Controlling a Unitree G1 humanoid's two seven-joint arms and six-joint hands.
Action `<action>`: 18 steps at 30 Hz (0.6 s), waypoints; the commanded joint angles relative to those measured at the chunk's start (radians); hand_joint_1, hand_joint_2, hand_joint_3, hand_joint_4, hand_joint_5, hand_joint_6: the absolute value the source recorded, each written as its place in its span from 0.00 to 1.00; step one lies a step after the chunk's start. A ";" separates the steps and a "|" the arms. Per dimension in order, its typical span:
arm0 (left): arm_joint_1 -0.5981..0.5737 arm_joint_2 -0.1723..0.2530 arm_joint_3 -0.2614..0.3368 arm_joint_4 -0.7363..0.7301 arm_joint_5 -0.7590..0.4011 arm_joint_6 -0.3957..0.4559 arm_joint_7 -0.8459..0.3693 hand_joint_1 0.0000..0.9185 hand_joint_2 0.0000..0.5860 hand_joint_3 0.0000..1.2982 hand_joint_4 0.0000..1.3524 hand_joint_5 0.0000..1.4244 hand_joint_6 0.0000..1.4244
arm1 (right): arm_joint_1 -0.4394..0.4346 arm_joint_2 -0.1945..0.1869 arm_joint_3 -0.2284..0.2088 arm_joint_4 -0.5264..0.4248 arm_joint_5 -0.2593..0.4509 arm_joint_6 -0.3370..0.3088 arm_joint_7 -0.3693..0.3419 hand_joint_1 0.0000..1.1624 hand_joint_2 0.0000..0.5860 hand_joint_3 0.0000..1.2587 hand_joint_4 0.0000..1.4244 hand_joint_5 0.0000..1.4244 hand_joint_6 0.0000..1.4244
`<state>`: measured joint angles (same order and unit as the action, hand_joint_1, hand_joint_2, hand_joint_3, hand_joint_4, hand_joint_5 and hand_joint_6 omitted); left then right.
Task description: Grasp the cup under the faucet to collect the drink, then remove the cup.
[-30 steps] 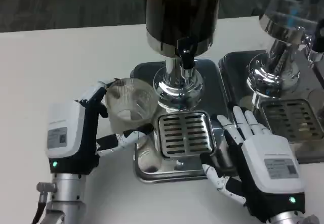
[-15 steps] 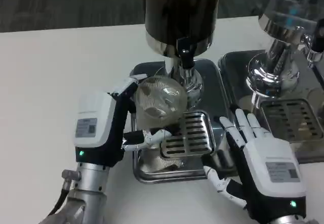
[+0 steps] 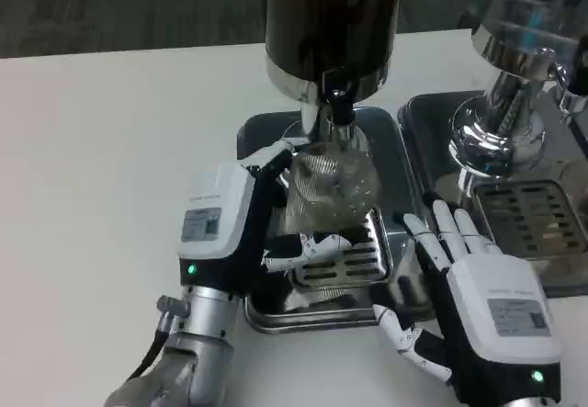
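A clear ribbed plastic cup [image 3: 328, 189] stands over the slotted drip grate [image 3: 344, 255], right beneath the black faucet tap [image 3: 338, 101] of the dark drink dispenser [image 3: 333, 23]. My left hand [image 3: 241, 232] grips the cup from its left side, fingers wrapped around the front and back of it. No liquid can be made out in the cup. My right hand [image 3: 482, 301] hovers open with fingers spread above the right edge of the steel tray [image 3: 395, 163], apart from the cup.
A second chrome dispenser [image 3: 514, 76] with its own tray and grate [image 3: 533, 219] stands at the right. The white table [image 3: 110, 150] stretches out to the left.
My left hand has carried the cup to the right, from the tray's left edge to under the faucet. The right hand has barely moved.
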<state>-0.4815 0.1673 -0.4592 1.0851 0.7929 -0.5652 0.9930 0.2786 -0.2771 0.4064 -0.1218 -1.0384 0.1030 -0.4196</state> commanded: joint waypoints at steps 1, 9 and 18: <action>-0.048 -0.024 -0.011 0.044 -0.007 0.024 0.016 0.63 0.11 0.38 0.47 0.60 0.75 | 0.013 -0.003 -0.002 -0.021 -0.009 0.007 0.000 0.22 0.69 0.12 0.00 0.03 0.14; -0.048 -0.026 -0.023 0.095 -0.025 0.016 -0.019 0.41 0.08 0.33 0.44 0.58 0.71 | 0.004 -0.004 -0.005 -0.022 -0.009 0.011 0.004 0.22 0.69 0.12 0.00 0.03 0.14; -0.036 0.012 -0.014 0.092 -0.070 -0.047 -0.078 0.15 0.08 0.17 0.25 0.47 0.58 | -0.026 -0.005 -0.005 0.009 0.005 0.000 0.008 0.23 0.69 0.12 0.00 0.03 0.13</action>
<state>-0.5231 0.1623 -0.4813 1.1717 0.7441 -0.5920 0.9361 0.2709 -0.2805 0.4043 -0.1249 -1.0389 0.1091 -0.4175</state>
